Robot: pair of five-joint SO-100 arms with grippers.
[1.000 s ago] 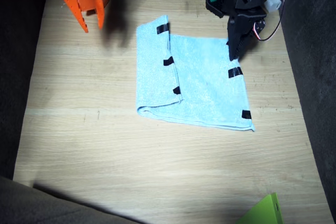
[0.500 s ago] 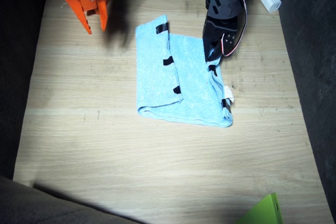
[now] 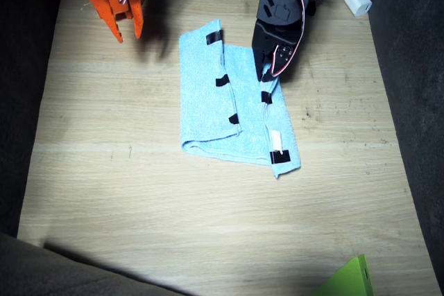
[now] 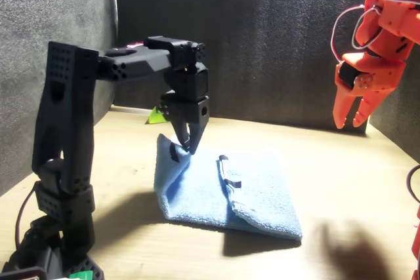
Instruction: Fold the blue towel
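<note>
The blue towel (image 3: 229, 105) lies on the wooden table (image 3: 139, 192), a light cyan terry cloth partly folded onto itself. Its one short edge, marked with small black tape pieces, runs down the towel's middle as a flap; the opposite edge is turned over toward that flap, showing a white label and another black mark near the towel's near corner. In the front view the towel (image 4: 223, 191) shows a doubled layer along its front edge, with the side under my left arm lifted off the table.

My left jaws (image 3: 266, 74), black, come down on the towel's raised edge at its far side, above the turned-over strip. In the front view those jaws (image 4: 187, 143) stand narrow, their tips pinched together on the lifted blue cloth, which hangs from them and slopes down to the rest of the towel.

My right jaws (image 3: 127, 29), orange, hang in the air well apart from the towel, off its far corner on the side away from my left arm. In the front view they (image 4: 349, 119) stand slightly parted with nothing between them, above the table and clear of the cloth.

A lime-green flat piece (image 3: 350, 279) lies well apart from the towel, at the table's near edge.
</note>
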